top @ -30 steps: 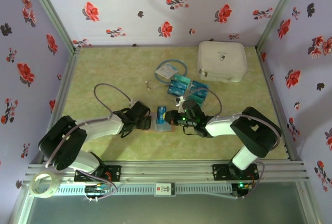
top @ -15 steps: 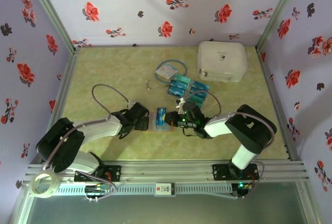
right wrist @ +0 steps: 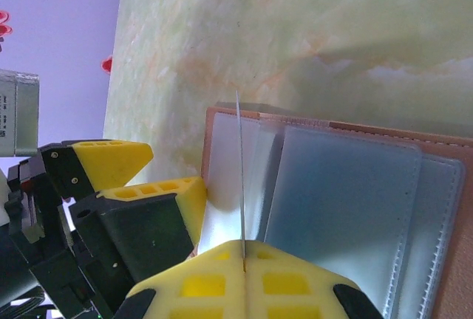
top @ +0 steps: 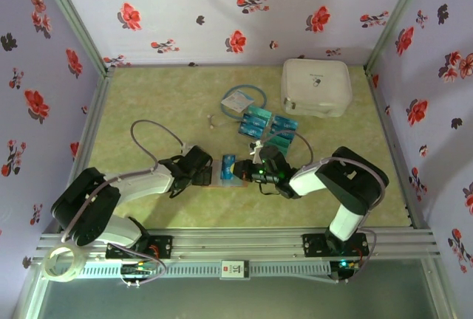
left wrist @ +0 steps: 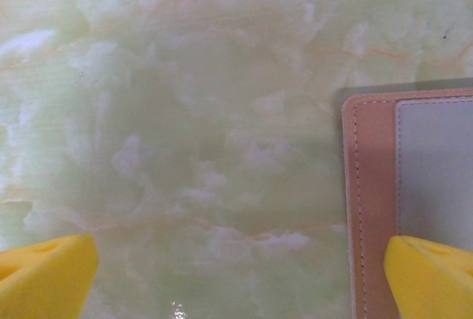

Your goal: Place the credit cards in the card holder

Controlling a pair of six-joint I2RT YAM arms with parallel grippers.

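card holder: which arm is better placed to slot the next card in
Right. The right gripper is shut on a credit card held edge-on over the open card holder. The left gripper is open and empty, one finger at the holder's edge.

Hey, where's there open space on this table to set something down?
Bare table lies far left, between the left wall and the tubing packet, and along the near strip before the card holder. Crowded: the middle to far right, with credit cards, white zip case, and left gripper and right gripper at the holder.
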